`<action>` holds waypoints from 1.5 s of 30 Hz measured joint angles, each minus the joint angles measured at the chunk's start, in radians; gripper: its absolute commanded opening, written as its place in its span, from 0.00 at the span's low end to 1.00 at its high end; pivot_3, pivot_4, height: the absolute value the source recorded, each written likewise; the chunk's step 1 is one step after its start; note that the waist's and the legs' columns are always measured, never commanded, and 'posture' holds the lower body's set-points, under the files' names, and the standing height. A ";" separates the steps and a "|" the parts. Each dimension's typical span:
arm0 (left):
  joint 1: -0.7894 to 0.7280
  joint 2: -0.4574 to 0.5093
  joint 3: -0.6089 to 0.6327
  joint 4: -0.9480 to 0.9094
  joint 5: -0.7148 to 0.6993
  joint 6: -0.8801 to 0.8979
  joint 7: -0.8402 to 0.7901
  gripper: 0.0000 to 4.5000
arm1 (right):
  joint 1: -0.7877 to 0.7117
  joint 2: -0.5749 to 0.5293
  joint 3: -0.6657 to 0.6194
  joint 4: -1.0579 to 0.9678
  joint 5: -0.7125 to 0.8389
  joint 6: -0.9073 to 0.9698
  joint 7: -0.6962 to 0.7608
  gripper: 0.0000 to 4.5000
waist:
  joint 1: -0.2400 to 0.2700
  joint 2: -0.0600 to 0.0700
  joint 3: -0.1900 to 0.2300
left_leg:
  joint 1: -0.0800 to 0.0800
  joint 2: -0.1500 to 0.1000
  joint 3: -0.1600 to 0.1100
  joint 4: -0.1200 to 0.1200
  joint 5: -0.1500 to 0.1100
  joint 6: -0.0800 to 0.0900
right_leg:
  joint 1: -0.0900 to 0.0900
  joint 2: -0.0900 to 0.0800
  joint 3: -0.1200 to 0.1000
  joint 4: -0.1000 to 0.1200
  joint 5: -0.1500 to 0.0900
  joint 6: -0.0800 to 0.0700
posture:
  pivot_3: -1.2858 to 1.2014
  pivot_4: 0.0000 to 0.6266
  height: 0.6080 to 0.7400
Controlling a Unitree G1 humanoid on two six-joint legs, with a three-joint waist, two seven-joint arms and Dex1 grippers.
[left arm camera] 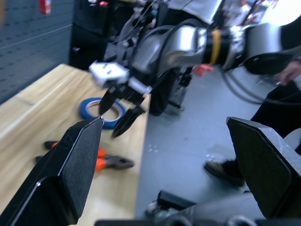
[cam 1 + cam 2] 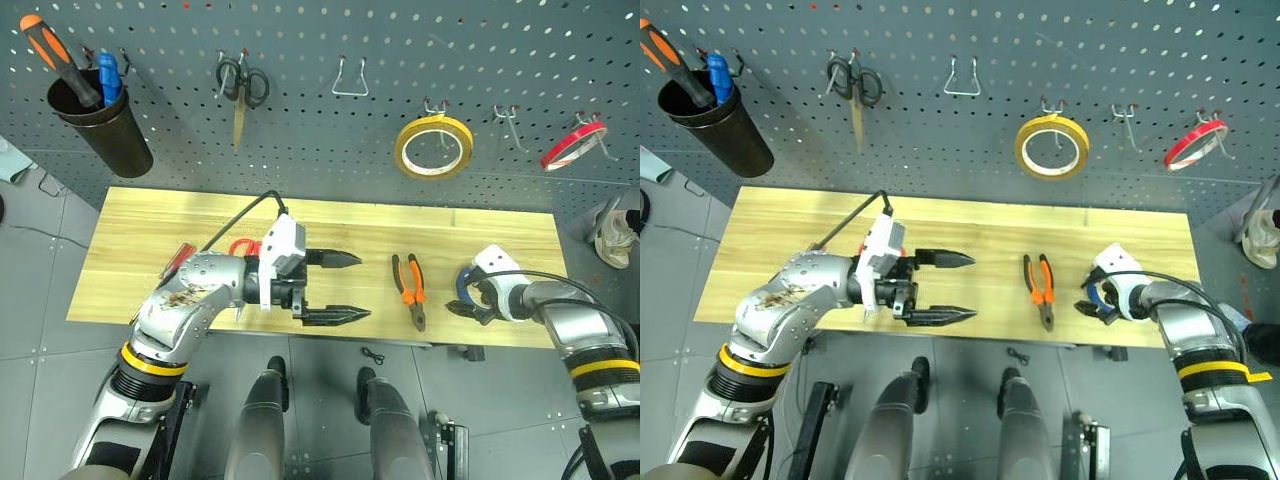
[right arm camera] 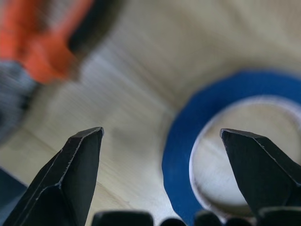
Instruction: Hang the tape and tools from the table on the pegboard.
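Black fingers of my right gripper (image 3: 160, 179) stand wide apart, angled down over the blue tape ring (image 3: 211, 136), which lies flat near the worktop's (image 2: 150, 230) front right corner; one finger hangs above the ring's hollow, the other over bare wood beside it, and I cannot tell whether either touches. My left gripper (image 2: 335, 288) is spread open too, empty, pointing sideways along the front edge near its middle.

Between the two grippers, the orange-and-black pliers (image 2: 410, 290) lie close to the front edge, jaws toward me, just beside the tape but apart from it. Behind my left arm, toward the front left part of the wood, a red scissor handle (image 2: 243, 246) and a clear red screwdriver handle (image 2: 180, 258) peek out, mostly hidden.

Above the far edge, the pegboard (image 2: 320, 120) carries small black scissors (image 2: 241, 90), an empty metal hook (image 2: 350, 80), a yellow tape ring (image 2: 433, 146) and a red tape ring (image 2: 574, 144). At its left hangs a black cup (image 2: 105, 125) holding a thick orange-and-black screwdriver (image 2: 58, 58).
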 measured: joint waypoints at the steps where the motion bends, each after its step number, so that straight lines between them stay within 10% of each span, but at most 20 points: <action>1: 0.001 -0.004 -0.003 -0.006 -0.001 0.002 0.002 1.00 | -0.014 0.003 0.002 0.021 -0.003 -0.008 -0.004 0.99 | 0.000 -0.001 0.002 | 0.000 0.000 0.000 0.000 0.001 -0.001 | 0.000 0.000 0.000 0.000 -0.001 0.002 | 0.57 0.77 1.00; 5: 0.000 -0.013 -0.005 -0.036 -0.005 0.005 0.004 1.00 | -0.048 0.016 -0.003 0.092 -0.005 -0.020 -0.007 0.93 | -0.002 -0.001 0.002 | 0.001 0.000 -0.001 0.001 0.003 -0.004 | 0.002 0.000 0.000 0.000 0.000 0.003 | 0.58 0.77 1.00; 17: 0.001 -0.005 0.002 -0.041 -0.010 0.005 0.001 1.00 | -0.108 0.031 -0.008 0.273 -0.039 -0.183 -0.010 0.10 | 0.001 -0.005 0.000 | 0.001 0.000 -0.002 0.003 0.004 -0.005 | 0.004 0.001 0.000 -0.001 -0.001 -0.002 | 0.58 0.73 1.00; 24: 0.005 -0.003 0.038 -0.043 -0.066 0.071 0.030 1.00 | 0.033 0.009 -0.037 0.104 -0.049 -0.243 -0.057 0.10 | 0.008 -0.005 -0.001 | 0.001 0.000 -0.003 0.002 0.004 -0.005 | 0.003 0.001 -0.001 -0.001 0.002 0.004 | 0.56 0.62 1.00; 34: -0.161 -0.056 0.314 0.042 -0.488 0.406 0.287 1.00 | 0.479 0.020 -0.233 -0.880 -0.191 -0.170 -0.330 0.10 | -0.008 -0.001 -0.021 | -0.003 -0.001 -0.006 0.002 0.009 -0.014 | 0.001 0.001 -0.004 -0.002 0.005 0.007 | 0.53 0.49 1.00; 45: -0.267 -0.103 0.350 0.148 -0.551 0.419 0.354 1.00 | 0.116 0.020 -0.197 -0.583 -0.269 -0.391 -0.430 0.10 | -0.030 -0.003 -0.039 | -0.010 -0.002 -0.006 0.001 0.015 -0.009 | 0.002 0.001 -0.004 -0.015 0.018 0.010 | 0.53 0.48 1.00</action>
